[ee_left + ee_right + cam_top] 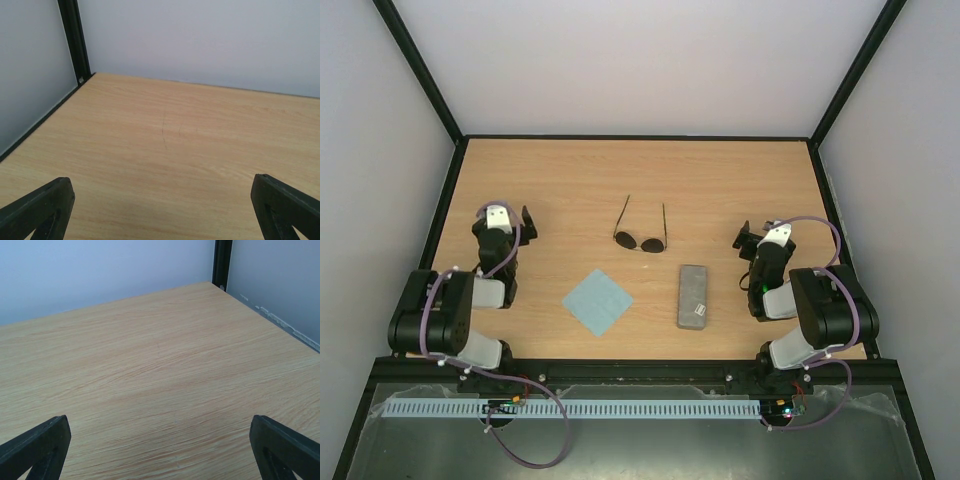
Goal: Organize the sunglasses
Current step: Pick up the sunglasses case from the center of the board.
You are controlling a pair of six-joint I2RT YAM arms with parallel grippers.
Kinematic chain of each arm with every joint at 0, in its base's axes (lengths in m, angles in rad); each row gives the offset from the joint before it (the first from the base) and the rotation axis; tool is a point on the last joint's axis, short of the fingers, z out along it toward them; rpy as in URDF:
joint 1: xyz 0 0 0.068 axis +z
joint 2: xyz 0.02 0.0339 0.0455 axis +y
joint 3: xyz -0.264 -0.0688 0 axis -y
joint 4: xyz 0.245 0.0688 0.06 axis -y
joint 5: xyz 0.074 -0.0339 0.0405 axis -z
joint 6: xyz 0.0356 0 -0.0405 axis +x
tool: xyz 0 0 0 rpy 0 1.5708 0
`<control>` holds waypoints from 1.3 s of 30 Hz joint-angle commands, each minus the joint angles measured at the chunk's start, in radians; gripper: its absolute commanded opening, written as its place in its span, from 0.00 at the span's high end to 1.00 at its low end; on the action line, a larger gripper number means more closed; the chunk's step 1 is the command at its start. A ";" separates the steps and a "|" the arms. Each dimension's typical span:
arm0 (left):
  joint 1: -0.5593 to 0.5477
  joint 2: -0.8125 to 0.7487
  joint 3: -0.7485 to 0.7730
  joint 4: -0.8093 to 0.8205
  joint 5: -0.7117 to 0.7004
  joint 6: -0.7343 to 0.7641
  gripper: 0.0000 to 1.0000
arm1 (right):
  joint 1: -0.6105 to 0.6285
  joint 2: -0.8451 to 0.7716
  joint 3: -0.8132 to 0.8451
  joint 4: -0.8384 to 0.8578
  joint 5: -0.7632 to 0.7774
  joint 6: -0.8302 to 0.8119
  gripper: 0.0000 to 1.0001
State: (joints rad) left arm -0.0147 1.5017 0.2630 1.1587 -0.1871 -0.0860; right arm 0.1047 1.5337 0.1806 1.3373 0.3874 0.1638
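Note:
The sunglasses (640,239) lie near the middle of the wooden table, lenses toward me and both temple arms unfolded, pointing to the back. My left gripper (506,216) rests far to their left, open and empty. Over on the right, my right gripper (756,236) is likewise open with nothing between its fingers. In the left wrist view the left gripper (162,210) has only bare wood in front of it, with its fingertips (45,207) spread wide. The right wrist view shows the same for the right gripper (160,450). The sunglasses are out of view in both wrist views.
A light blue square cloth (597,301) lies flat in front of the sunglasses, to the left. A grey rectangular case (693,296) lies shut to the right of the cloth. White walls with black frame posts (74,40) enclose the table (570,180).

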 commanded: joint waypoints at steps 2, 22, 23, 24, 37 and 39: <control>-0.040 -0.205 0.086 -0.253 -0.048 -0.008 0.00 | 0.005 -0.065 0.009 -0.021 0.019 -0.015 0.01; 0.003 -0.360 0.701 -1.046 0.598 -0.731 0.01 | 0.014 -0.603 0.661 -1.408 -0.504 0.408 0.01; 0.013 -0.343 0.644 -0.979 0.707 -0.752 0.00 | 0.015 -0.561 0.688 -1.457 -0.543 0.417 0.01; 0.008 -0.328 0.619 -0.990 0.741 -0.743 0.01 | 0.021 -0.506 0.724 -1.528 -0.565 0.419 0.01; -0.458 -0.662 0.328 -1.344 0.372 -0.728 0.00 | 0.429 -0.241 0.753 -1.850 -0.183 0.505 0.01; -0.544 -0.631 0.359 -1.446 0.338 -0.686 0.00 | 0.464 -0.273 0.712 -1.855 -0.161 0.558 0.01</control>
State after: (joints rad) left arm -0.4404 0.8379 0.6254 -0.1162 0.2344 -0.7795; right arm 0.5106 1.3212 0.9627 -0.4244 0.1150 0.6079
